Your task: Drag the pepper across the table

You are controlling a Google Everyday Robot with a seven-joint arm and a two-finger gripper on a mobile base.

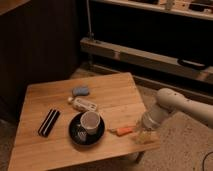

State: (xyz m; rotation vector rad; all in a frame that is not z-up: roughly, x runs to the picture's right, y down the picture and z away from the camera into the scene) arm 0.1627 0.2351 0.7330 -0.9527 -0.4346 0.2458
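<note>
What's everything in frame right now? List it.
table: 1, light-brown wood, centre
pepper: 1, orange, table's front right, beside the tool
cup: 1, whitish, on the plate
plate: 1, dark, table front centre
packet: 1, whitish, behind the cup
pad: 1, blue-grey, behind the packet
flat case: 1, black, left of plate
tool: 1, pale, table's front right corner, right of pepper
arm: 1, white, extends from right edge

Cup (90, 121) on saucer (75, 135), packet (84, 104), black bar (48, 122).
</note>
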